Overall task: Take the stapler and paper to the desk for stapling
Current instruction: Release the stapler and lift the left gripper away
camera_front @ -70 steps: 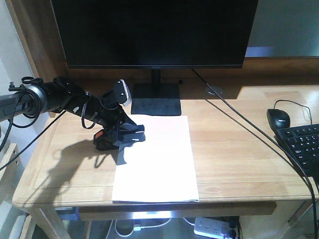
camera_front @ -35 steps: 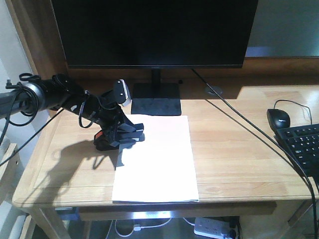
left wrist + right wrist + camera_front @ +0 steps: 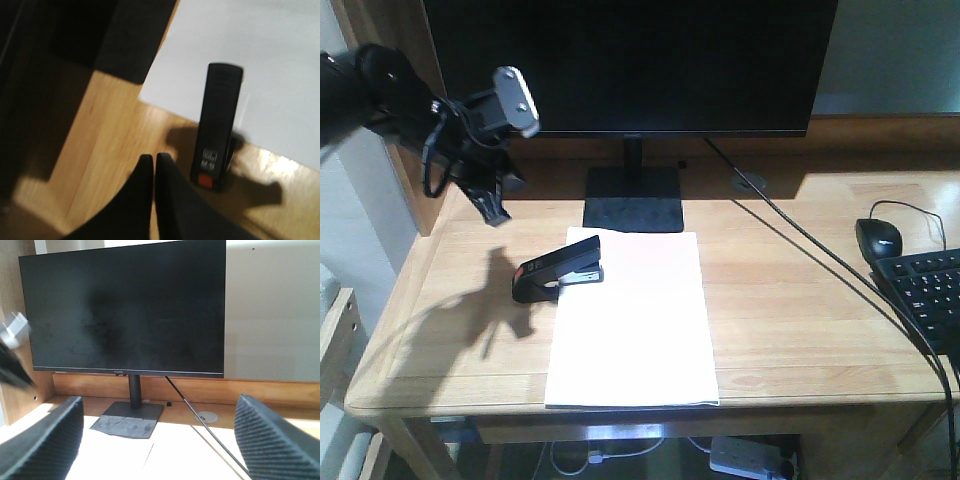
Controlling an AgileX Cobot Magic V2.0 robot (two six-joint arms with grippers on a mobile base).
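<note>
The black stapler (image 3: 558,270) with its orange-red tab lies flat on the desk (image 3: 790,300), its front end over the top-left corner of the white paper (image 3: 630,320). My left gripper (image 3: 495,205) hangs in the air behind and to the left of it, shut and holding nothing. In the left wrist view the shut fingertips (image 3: 146,160) hover over bare wood beside the stapler (image 3: 217,130), which rests on the paper (image 3: 250,60). My right gripper (image 3: 159,405) is open and empty, facing the monitor; it does not show in the front view.
A large black monitor (image 3: 630,60) stands on its base (image 3: 632,198) just behind the paper. A cable (image 3: 800,240) runs diagonally across the right half. A black mouse (image 3: 880,238) and keyboard (image 3: 930,290) sit at the right edge.
My left gripper has moved off the stapler and risen up and back to the left. The stapler stays on the paper's corner.
</note>
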